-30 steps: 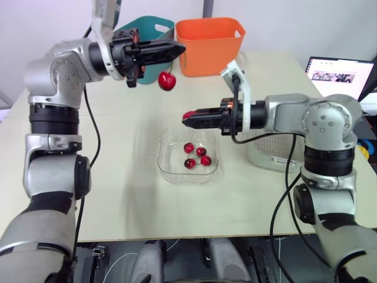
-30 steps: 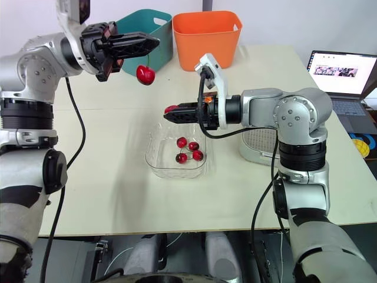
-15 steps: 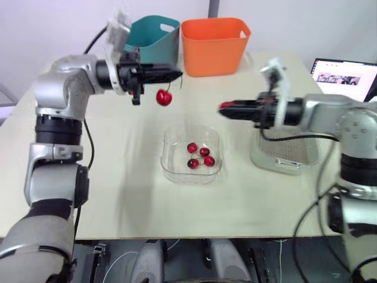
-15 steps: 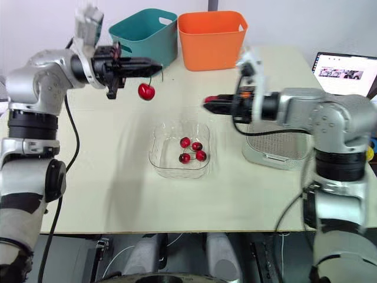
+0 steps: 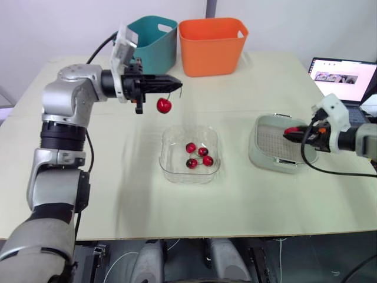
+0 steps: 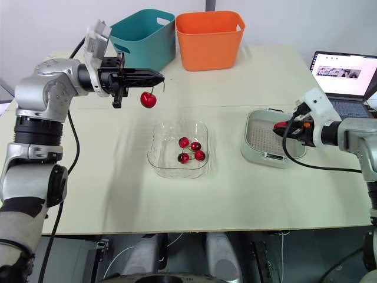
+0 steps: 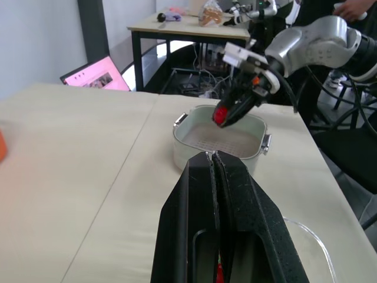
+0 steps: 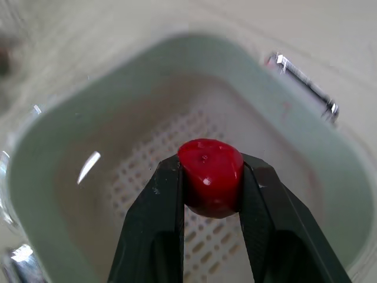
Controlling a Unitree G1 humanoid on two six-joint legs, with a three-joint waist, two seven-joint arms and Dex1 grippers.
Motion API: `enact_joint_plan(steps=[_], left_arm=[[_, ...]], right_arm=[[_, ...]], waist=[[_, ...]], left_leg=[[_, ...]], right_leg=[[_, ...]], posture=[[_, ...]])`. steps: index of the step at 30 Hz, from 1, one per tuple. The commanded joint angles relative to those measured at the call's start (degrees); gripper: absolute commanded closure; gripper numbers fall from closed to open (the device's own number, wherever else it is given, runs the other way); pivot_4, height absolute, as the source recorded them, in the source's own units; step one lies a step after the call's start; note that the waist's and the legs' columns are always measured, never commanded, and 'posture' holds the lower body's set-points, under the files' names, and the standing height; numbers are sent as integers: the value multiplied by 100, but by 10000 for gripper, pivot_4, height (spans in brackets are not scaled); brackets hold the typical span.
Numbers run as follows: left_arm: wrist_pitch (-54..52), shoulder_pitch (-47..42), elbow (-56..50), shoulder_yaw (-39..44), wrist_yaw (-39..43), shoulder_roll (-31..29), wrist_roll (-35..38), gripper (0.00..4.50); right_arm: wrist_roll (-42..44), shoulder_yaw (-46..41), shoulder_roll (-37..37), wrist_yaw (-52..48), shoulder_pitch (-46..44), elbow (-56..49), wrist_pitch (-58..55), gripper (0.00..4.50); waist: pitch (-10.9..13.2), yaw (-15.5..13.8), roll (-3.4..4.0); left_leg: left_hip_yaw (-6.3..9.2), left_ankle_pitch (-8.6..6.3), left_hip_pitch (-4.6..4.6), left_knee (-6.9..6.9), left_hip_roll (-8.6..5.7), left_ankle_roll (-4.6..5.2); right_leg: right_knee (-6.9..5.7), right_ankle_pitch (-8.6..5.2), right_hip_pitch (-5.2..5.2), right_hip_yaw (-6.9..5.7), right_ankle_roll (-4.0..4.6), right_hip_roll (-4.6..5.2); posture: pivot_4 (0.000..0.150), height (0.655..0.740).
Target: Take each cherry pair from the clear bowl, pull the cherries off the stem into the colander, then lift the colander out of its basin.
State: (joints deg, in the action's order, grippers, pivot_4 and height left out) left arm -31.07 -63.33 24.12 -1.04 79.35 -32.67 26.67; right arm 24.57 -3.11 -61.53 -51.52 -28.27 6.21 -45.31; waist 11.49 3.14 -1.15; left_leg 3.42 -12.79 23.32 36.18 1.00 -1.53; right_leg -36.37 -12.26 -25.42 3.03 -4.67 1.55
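One cherry (image 8: 210, 175) sits clamped in our right tool (image 5: 293, 133) over the colander (image 5: 268, 132) at right. Upper left, our left tool (image 5: 171, 86) pinches a stem (image 5: 168, 95); four cherries (image 5: 198, 155) wait in the bowl (image 5: 171, 165).

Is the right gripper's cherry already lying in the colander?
No, the right gripper holds the cherry between its fingers, over the colander.

We see a pale cream table (image 5: 118, 177) spanning most of the frame, with a faint seam crossing it from left to right in the upper half. At its centre stands the clear bowl (image 5: 167, 160), and to the right of centre the pale green basin (image 5: 255, 147), well apart. At the top centre, a teal bin (image 5: 150, 47) and an orange bin (image 5: 212, 50) stand side by side along the far edge.
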Motion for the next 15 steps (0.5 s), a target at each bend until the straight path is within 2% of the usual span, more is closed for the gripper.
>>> enact_joint_plan(steps=[1, 6, 11, 15], left_arm=[[18, -1, -150, 73, -2, -30, 31, 45000], [-34, 0, -102, 138, -30, -46, 68, 45000], [-80, -92, -60, 184, -14, -85, 92, 45000], [-262, -254, -163, 222, 110, -155, 218, 45000]], right_arm=[[-105, -154, 0, -59, -88, -6, 127, 22836], [-111, -206, 21, -152, -174, 21, 66, 6138], [369, -514, 168, -327, -733, -136, -289, 6138], [1206, -790, 740, -198, -1728, -323, -1205, 6138]], waist=[[0, -7, 0], [0, -17, 0], [0, -13, 0], [1, 18, 0]], left_leg=[[0, 0, 1, 0, 0, 0], [1, 0, 0, 0, 0, 0], [1, 0, 0, 0, 0, 0], [2, 0, -1, 0, 0, 0]], right_leg=[[0, 1, 0, 0, 1, 0], [0, 1, 0, 0, 1, 0], [0, 1, 1, 1, 1, -1], [-1, 5, 0, 0, 6, -2]], posture=[[1500, 7400], [1500, 7400], [1500, 7400], [1500, 7400]])
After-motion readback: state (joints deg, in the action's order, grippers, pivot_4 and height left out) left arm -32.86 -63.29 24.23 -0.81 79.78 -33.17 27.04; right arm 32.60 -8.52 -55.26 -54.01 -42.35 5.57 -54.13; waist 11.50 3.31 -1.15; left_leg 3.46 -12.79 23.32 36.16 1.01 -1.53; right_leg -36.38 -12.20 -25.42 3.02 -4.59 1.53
